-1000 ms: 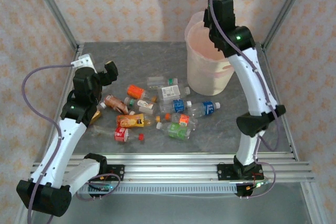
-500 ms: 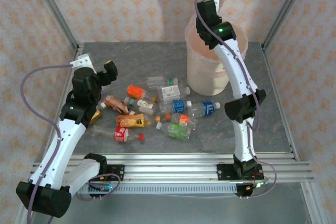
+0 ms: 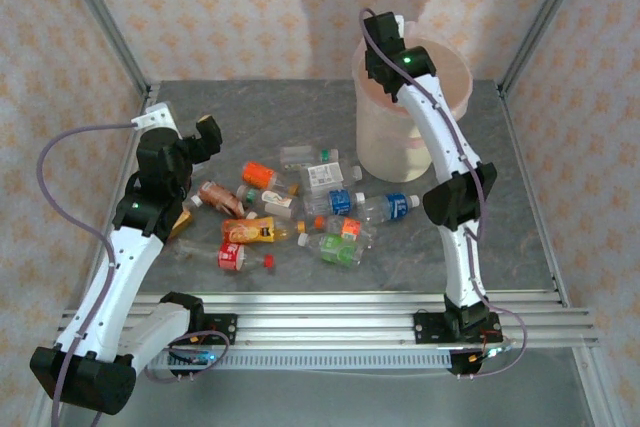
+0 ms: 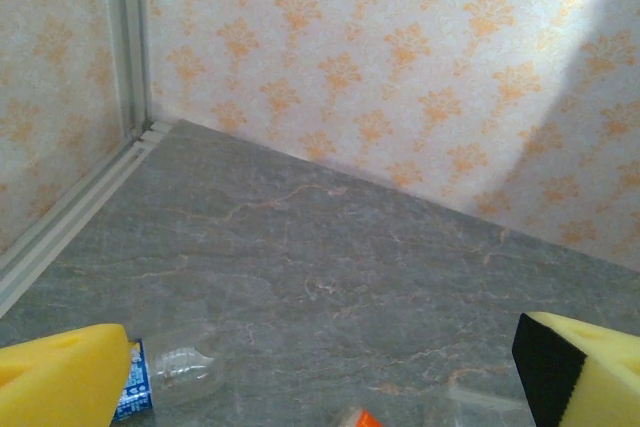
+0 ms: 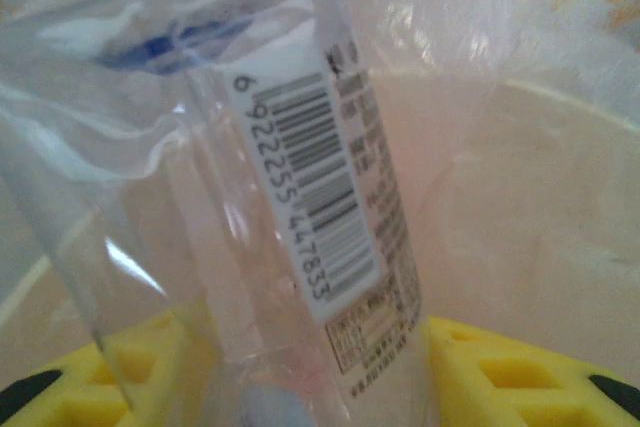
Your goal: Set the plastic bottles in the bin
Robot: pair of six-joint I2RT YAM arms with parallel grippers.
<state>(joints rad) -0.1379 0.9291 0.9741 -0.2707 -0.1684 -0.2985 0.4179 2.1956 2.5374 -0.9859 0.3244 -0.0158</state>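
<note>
A clear plastic bottle (image 5: 300, 197) with a white barcode label stands between the yellow pads of my right gripper (image 5: 320, 377), which is opening. The bottle points down into the bin (image 5: 520, 207), over its pinkish liner. From above, the right wrist (image 3: 392, 59) hangs over the near-left rim of the cream bin (image 3: 380, 147). Several plastic bottles lie in a loose heap on the table: an orange-capped one (image 3: 258, 174), a blue-labelled one (image 3: 385, 206), a green one (image 3: 340, 249), a red one (image 3: 232, 257). My left gripper (image 3: 195, 137) is open left of the heap, holding nothing.
In the left wrist view, bare grey table (image 4: 330, 247) runs to the patterned back wall, with a clear bottle (image 4: 180, 372) and an orange cap (image 4: 362, 417) at the bottom edge. A metal frame post (image 3: 105, 22) stands at the back left.
My right arm has swung left and lower over the bin with the bottle. The left arm has stayed where it was.
</note>
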